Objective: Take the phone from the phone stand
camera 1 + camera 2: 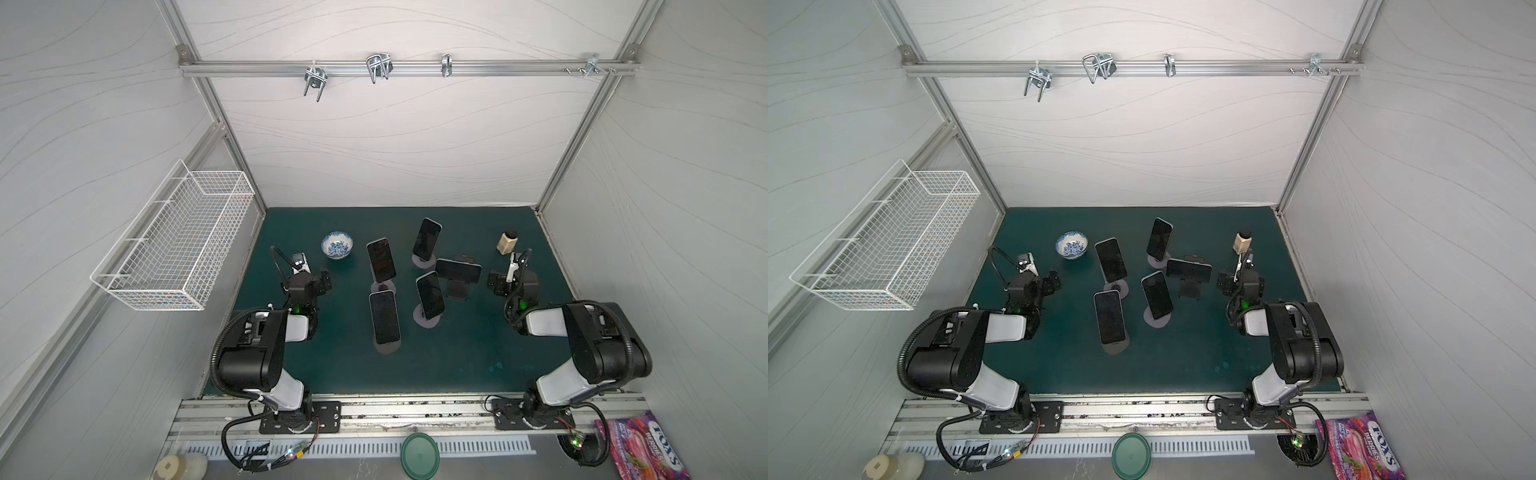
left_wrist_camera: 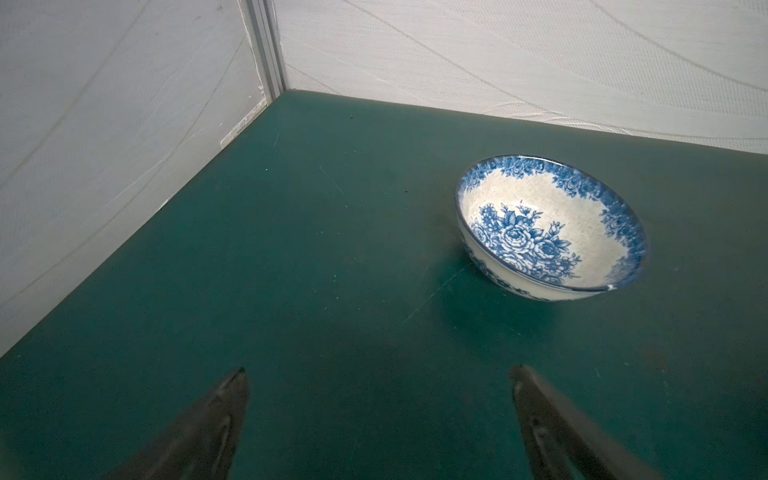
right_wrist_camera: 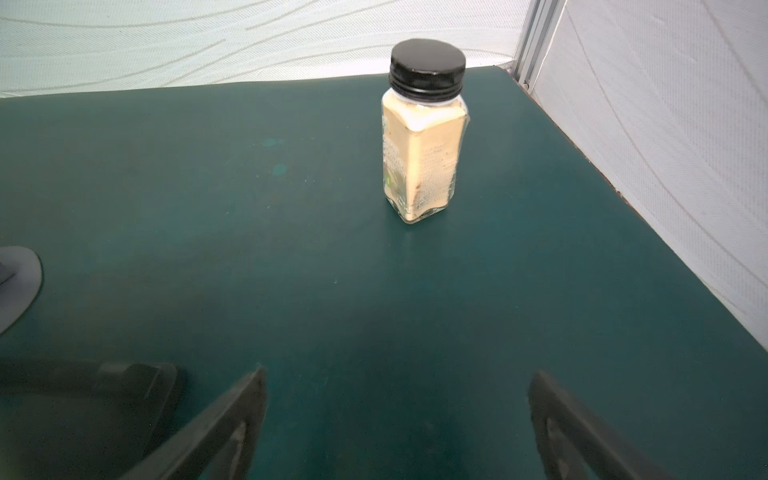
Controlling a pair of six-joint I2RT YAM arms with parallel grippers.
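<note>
1. Top views: 5 phones on stands sit mid green mat [image 1: 469,357].
   - The landscape phone [image 1: 458,270] is on a black stand [image 1: 457,293], long axis approx 9–3.
   - It lies near the right gripper [image 1: 515,279], at its 9 o'clock.
   - The far-left portrait phone [image 1: 381,259] leans back, long axis approx 12–6. It lies at 3 o'clock of the left gripper [image 1: 306,279] and further off.
   - The rear phone [image 1: 427,239], middle phone [image 1: 430,294] and front phone [image 1: 384,317] are btwn the arms.
   - Both grippers point to 12, touching nothing.
2. Left wrist: jaws spread wide, only bare mat btwn them. The blue floral bowl [image 2: 552,232] is ahead at approx 1 o'clock. No phone in view.
3. Right wrist: jaws spread wide, nothing pinched.
   - The spice jar [image 3: 424,133] stands upright ahead at 12.
   - A corner of the landscape phone shows just beside the 9 o'clock finger.
   - The edge of a grey disc base [image 3: 16,286] shows further out. No other phone is visible.
4. Judgement: the task doesn't say which phone. The right arm is nearest one, the landscape unit. It prob. needs a turn toward 9 to come across the phone's short side.
</note>
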